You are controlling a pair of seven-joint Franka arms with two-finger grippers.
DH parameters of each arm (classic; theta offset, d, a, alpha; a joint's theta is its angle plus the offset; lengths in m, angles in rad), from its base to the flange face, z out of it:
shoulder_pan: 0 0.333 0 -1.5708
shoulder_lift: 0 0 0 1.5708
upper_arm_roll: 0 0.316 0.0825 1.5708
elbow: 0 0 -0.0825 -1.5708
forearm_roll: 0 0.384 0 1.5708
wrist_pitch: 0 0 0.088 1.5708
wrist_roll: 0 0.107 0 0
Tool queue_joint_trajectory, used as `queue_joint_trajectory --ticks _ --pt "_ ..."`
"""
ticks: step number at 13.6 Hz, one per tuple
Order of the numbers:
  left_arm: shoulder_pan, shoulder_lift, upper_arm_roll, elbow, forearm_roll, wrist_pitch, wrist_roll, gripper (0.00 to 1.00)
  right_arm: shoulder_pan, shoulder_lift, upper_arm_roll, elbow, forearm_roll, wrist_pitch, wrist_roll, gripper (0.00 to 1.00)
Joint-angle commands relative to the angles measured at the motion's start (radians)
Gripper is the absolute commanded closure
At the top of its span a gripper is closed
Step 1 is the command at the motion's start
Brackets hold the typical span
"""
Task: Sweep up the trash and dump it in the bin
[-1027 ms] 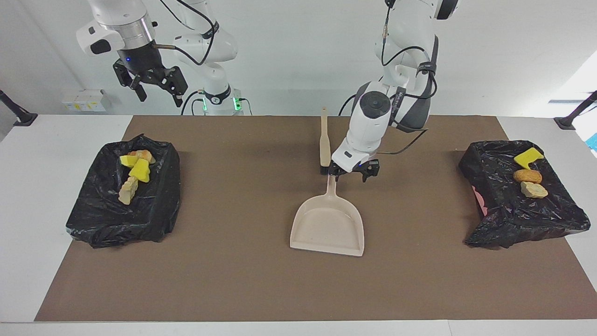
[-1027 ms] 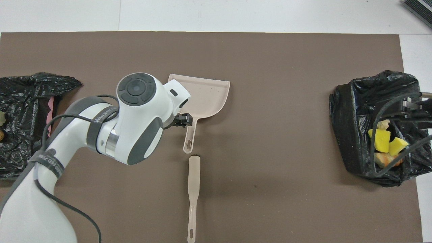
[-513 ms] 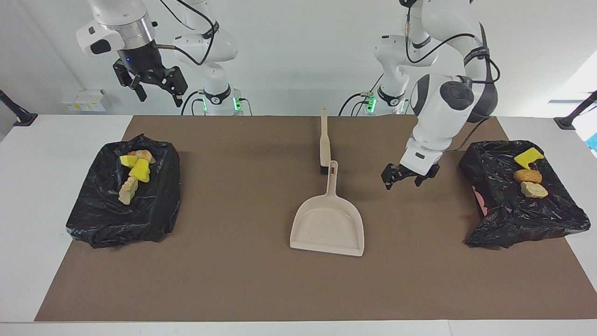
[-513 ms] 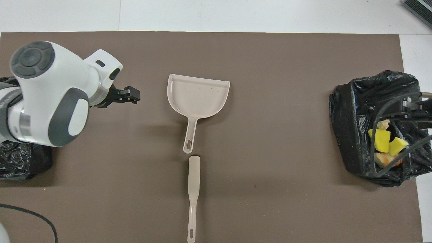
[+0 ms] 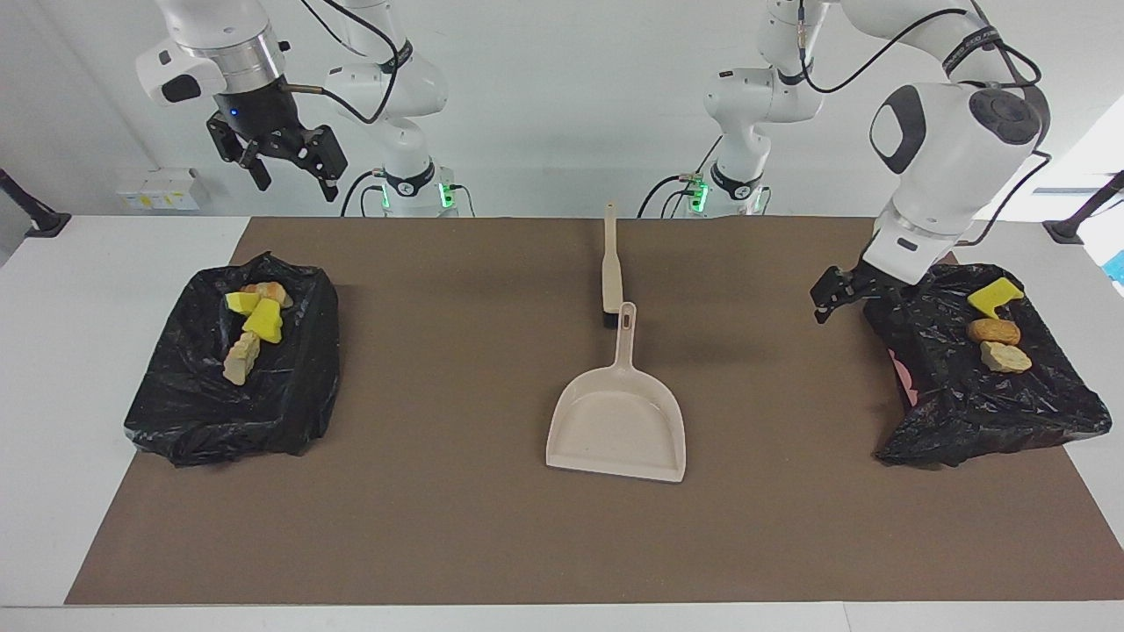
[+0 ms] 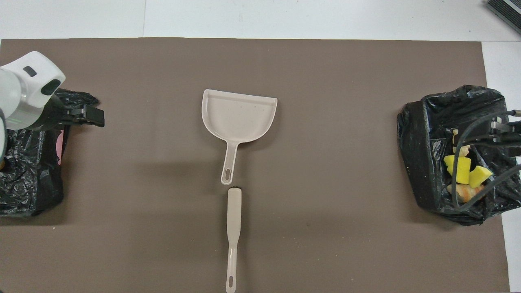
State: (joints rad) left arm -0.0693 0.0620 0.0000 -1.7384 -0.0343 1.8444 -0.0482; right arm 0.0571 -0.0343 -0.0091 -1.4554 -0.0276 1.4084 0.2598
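Observation:
The beige dustpan [image 5: 617, 421] [image 6: 240, 116] lies on the brown mat mid-table, with nothing in it. The brush [image 5: 611, 268] [image 6: 233, 228] lies just nearer to the robots, in line with the pan's handle. Trash sits in both black-lined bins: sponges and bread lumps [image 5: 250, 320] [image 6: 464, 175] at the right arm's end, a sponge [image 5: 994, 296] and two lumps [image 5: 993, 331] at the left arm's end. My left gripper [image 5: 839, 298] [image 6: 87, 118] hangs open and holds nothing, over the mat beside its bin [image 5: 966, 421]. My right gripper [image 5: 285, 167] waits high, open, above its bin [image 5: 219, 421].
The mat [image 5: 439, 527] covers most of the white table. The right arm's cables [image 6: 476, 134] cross over its bin [image 6: 423, 142] in the overhead view. A black post [image 5: 26, 211] stands at the table's corner at the right arm's end.
My left arm has swung away from the dustpan's handle to the bin at its own end. Dustpan and brush have stayed put. The right gripper has barely moved.

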Motion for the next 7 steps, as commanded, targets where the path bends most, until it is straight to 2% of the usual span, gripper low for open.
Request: queue_joint_trajectory --ticks 1,7 --pt "0.029 -0.045 -0.008 -0.007 -0.012 -0.056 0.097 0.00 -0.016 -0.015 0.004 -0.014 0.006 -0.012 -0.030 0.00" --pt "0.029 -0.060 -0.005 0.011 -0.004 -0.103 0.116 0.00 -0.014 -0.015 0.004 -0.014 0.006 -0.003 -0.027 0.00"
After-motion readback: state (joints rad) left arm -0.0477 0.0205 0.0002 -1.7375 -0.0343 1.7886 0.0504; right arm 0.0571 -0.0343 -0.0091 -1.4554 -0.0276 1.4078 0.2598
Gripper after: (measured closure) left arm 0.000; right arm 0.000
